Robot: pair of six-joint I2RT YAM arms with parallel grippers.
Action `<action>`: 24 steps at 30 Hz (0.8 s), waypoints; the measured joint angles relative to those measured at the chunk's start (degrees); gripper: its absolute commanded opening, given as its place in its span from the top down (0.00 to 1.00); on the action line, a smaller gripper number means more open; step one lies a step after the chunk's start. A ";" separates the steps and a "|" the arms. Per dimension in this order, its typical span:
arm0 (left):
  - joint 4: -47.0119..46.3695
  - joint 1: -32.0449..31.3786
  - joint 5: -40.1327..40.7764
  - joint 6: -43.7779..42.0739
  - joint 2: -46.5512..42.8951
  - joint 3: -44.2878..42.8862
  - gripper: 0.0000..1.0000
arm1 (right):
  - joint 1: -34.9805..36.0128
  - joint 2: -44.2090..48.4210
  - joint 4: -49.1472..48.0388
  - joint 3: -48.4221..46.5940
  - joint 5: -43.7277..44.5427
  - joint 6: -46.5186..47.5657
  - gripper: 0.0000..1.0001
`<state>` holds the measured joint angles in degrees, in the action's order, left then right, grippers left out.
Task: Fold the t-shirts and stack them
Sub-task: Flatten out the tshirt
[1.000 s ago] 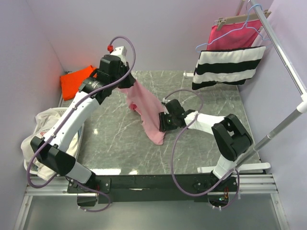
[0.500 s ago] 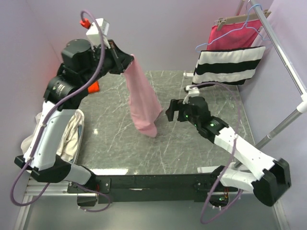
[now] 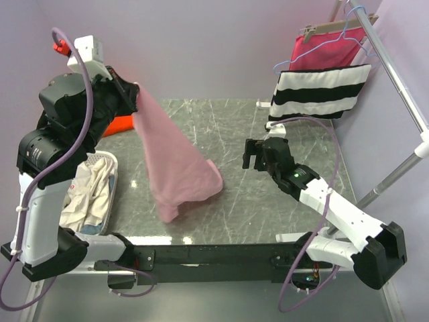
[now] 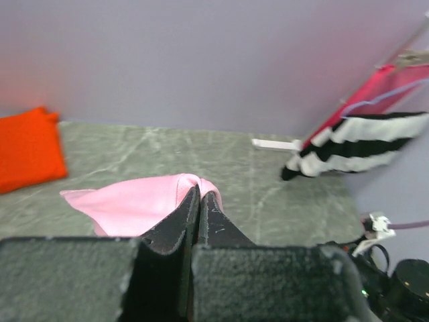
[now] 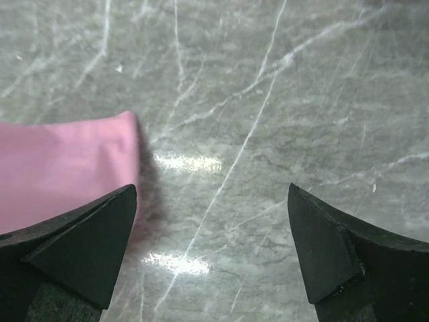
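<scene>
We take the marble table (image 3: 268,201) as anchor. Biggest change: the left arm has swung up and out over the table's left edge, and the left gripper (image 4: 199,194) is pinched tight on a bunched corner of the pink t-shirt (image 3: 177,164). A second ago the shirt trailed down to the table middle; now it hangs off that one pinch over the table's left half, lower end swinging free. The right gripper (image 3: 249,153) was beside the shirt's lower end then. It has since backed off right of table centre, fingers spread wide with nothing between them, only bare marble and a pink edge beside its left finger in the wrist view. So we judge the fold not started: the shirt needs laying flat or a second grip first. Around: the clothes rack (image 3: 395,74) along the table's right edge, with the striped cloth (image 3: 318,90) and magenta cloth (image 3: 322,50) hung over the table's far-right corner, near the right arm's reach. A basket of pale laundry (image 3: 90,194) sits off the table's left edge below the left arm. The orange t-shirt (image 3: 120,125) lies at the table's far-left corner, looks folded, probably the stack base.
</scene>
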<state>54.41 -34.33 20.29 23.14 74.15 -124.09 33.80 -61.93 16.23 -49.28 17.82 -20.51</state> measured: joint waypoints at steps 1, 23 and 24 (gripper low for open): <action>0.76 0.00 1.49 -0.13 -0.37 0.17 0.99 | 0.00 -0.94 0.04 0.00 -0.11 -0.09 0.00; -18.25 -8.96 -18.62 -0.46 29.75 22.73 0.52 | -4.28 -2.89 5.07 -0.07 7.54 -3.56 0.00; -19.30 -9.22 -19.15 -0.31 30.60 22.95 0.46 | -4.46 -2.45 5.07 0.00 7.50 -3.67 0.00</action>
<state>35.11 -43.55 1.15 22.83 104.75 -101.14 29.34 -64.38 21.30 -49.28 25.32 -24.18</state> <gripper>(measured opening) 0.176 0.995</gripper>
